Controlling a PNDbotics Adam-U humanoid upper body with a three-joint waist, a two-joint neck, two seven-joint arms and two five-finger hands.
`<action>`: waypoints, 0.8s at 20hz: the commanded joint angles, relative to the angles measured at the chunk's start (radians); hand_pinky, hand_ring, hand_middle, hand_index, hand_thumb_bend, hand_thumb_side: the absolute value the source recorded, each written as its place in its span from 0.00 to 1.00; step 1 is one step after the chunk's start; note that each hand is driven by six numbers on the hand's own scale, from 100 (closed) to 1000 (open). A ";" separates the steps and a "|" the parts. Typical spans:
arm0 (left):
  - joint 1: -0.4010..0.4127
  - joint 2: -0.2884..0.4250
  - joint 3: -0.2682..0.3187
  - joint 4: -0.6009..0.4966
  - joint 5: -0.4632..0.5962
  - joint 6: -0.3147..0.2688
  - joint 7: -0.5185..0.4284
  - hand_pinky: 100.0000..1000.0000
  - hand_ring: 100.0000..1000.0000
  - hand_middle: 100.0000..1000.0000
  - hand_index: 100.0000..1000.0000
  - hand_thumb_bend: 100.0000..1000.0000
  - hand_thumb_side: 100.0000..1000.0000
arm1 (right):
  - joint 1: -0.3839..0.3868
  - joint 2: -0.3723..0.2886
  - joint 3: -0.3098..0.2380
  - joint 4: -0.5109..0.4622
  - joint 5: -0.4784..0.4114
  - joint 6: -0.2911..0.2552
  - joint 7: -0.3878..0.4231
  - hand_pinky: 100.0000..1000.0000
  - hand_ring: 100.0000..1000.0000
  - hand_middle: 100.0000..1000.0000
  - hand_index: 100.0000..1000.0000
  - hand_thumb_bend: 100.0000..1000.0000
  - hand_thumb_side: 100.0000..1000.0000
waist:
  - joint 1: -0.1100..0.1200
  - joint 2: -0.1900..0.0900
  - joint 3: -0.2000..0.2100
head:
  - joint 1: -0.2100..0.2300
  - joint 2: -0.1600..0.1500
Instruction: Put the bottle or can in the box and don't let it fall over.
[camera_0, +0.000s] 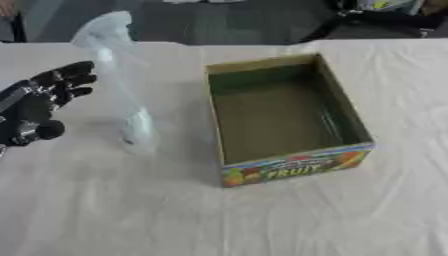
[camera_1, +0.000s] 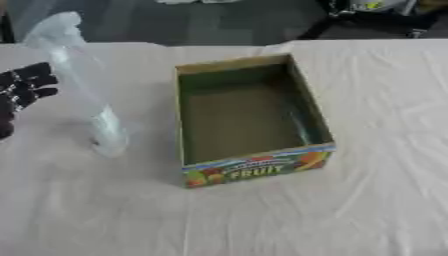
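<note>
My left hand (camera_0: 39, 107) hangs just left of the bottle (camera_0: 122, 85), fingers spread and loosely bent, holding nothing and not touching the plastic. My right hand is nowhere in view. The bottle is clear, tall and narrow, standing upright on the white cloth (camera_0: 131, 210), its pale cap toward the far edge. Right of the bottle, a short gap away, sits the open cardboard box (camera_0: 289, 165), empty, its fruit-printed wall facing me. The risk I see: a fingertip clipping the bottle high up would tip it toward the box, and its smooth sides could slip during the lift.
</note>
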 joint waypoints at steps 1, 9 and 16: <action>-0.023 0.018 0.002 -0.001 -0.005 0.005 0.000 1.00 1.00 1.00 0.91 0.79 0.42 | 0.000 -0.009 0.000 -0.011 0.009 -0.004 -0.004 0.98 1.00 1.00 0.96 0.00 0.41 | 0.001 -0.012 -0.003 | 0.005 -0.014; -0.047 0.013 -0.004 0.011 -0.007 0.018 -0.017 1.00 1.00 1.00 0.91 0.78 0.41 | -0.006 -0.006 0.004 -0.011 0.013 -0.003 -0.001 0.98 1.00 1.00 0.97 0.00 0.41 | 0.000 -0.004 -0.009 | 0.007 -0.021; -0.069 0.013 -0.009 0.021 -0.013 0.015 -0.020 1.00 1.00 1.00 0.91 0.79 0.41 | -0.011 -0.006 0.007 -0.011 0.015 -0.002 0.002 0.98 1.00 1.00 0.97 0.00 0.41 | 0.001 0.001 -0.015 | 0.008 -0.025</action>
